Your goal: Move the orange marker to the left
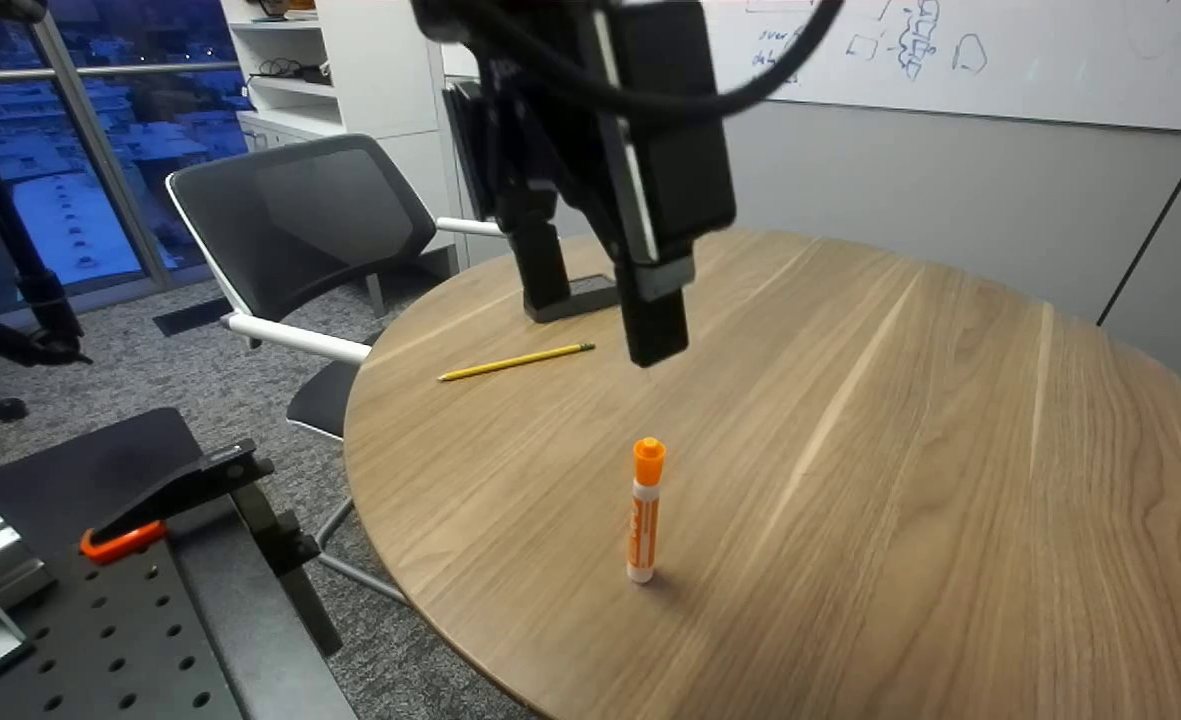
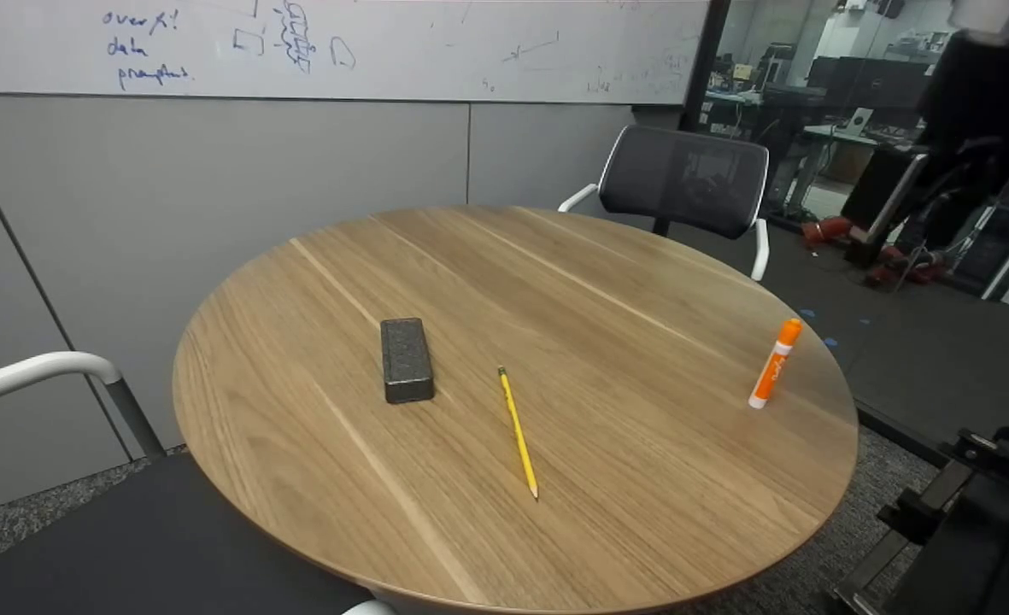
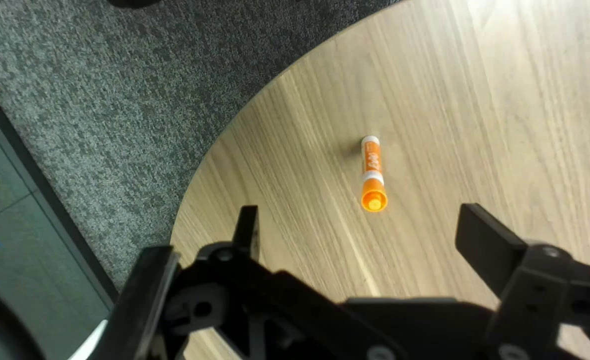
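Note:
The orange marker (image 1: 645, 530) stands upright on the round wooden table (image 1: 850, 400), orange cap up, white and orange body below. In an exterior view the marker (image 2: 775, 366) is near the table's right edge. In the wrist view the marker (image 3: 373, 162) is seen from above, beyond the fingertips and between their lines. My gripper (image 1: 602, 328) is open and empty, in the air above the table and apart from the marker. In the wrist view the gripper (image 3: 359, 230) has its two black fingers wide apart. In an exterior view the gripper is dark and partly cut off at the upper right.
A yellow pencil (image 2: 519, 434) and a black rectangular block (image 2: 407, 360) lie on the table away from the marker. Chairs (image 1: 300, 220) stand around the table. A black mounting bench (image 1: 100, 620) with a clamp is beside the table. A whiteboard wall (image 2: 342, 51) stands behind.

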{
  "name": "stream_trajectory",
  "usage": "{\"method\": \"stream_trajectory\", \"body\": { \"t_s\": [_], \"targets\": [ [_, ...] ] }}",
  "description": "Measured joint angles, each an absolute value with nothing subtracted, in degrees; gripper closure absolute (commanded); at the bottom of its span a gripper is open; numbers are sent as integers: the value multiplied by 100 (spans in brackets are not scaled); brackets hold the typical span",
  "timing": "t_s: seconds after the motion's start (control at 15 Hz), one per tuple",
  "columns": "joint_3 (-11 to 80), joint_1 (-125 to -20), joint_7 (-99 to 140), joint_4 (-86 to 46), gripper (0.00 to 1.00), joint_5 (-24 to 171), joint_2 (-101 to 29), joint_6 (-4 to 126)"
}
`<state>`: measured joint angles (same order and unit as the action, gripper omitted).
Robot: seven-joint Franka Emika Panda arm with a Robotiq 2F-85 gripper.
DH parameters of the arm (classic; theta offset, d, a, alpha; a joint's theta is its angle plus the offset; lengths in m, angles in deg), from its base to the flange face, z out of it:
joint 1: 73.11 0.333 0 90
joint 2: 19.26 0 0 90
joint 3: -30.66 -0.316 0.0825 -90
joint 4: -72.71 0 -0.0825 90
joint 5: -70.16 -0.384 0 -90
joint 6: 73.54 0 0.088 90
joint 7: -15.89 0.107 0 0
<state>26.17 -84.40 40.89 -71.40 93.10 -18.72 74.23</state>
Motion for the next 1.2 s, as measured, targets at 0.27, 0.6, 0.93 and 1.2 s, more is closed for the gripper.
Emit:
{"method": "stream_trajectory", "body": {
  "t_s": [0.27,0.6,0.93,1.2],
  "targets": [
    [3015,-8181,4212,-6438,0,9331,-2859,7420],
    [3372,-7890,4018,-5928,0,8700,-3686,7410],
    [3490,-7651,3950,-5643,0,8329,-4179,7400],
    [3551,-7512,3950,-5480,42,8184,-4418,7400]
  ]
}}
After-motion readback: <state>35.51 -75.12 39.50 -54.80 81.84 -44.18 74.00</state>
